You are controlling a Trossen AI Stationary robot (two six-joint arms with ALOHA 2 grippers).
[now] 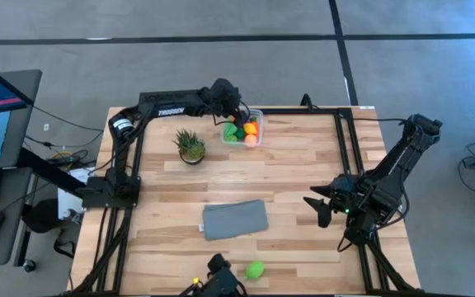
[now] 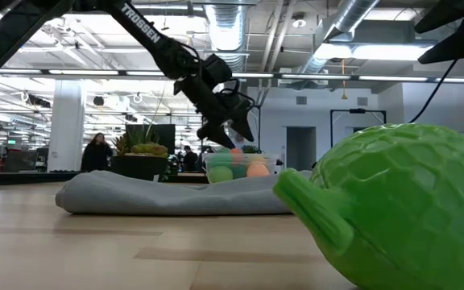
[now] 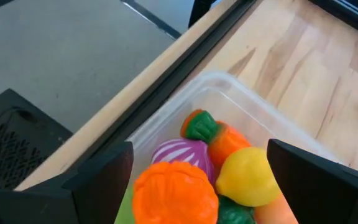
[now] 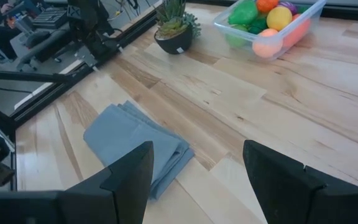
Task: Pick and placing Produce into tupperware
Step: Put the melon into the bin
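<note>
Left gripper (image 1: pixel 236 116) is hovering right over the tupperware (image 1: pixel 258 116) at the upper centre of the high view, near the far table (image 1: pixel 303 165) edge. Its fingers (image 3: pixel 104 180) are standing wide apart with nothing between them; the left wrist view is looking down at a slant past them into the tub. The tub is sitting full of produce: an orange piece (image 3: pixel 176 193), a yellow lemon-like one (image 3: pixel 246 177), a purple-and-white one (image 3: pixel 182 154), and an orange one with a green top (image 3: pixel 207 130), all piled just below the open fingers.

One green produce piece (image 1: pixel 256 269) is lying alone at the bottom centre of the high view, well apart from the tub and from both grippers; it is filling the lower right of the low view.

Right gripper (image 1: pixel 318 206) is waiting at the right side of the high view, above bare wood, fingers parted and empty.

Potted plant (image 1: pixel 190 146) is standing left of the tub; grey cloth (image 1: pixel 235 219) is lying flat at the centre.
</note>
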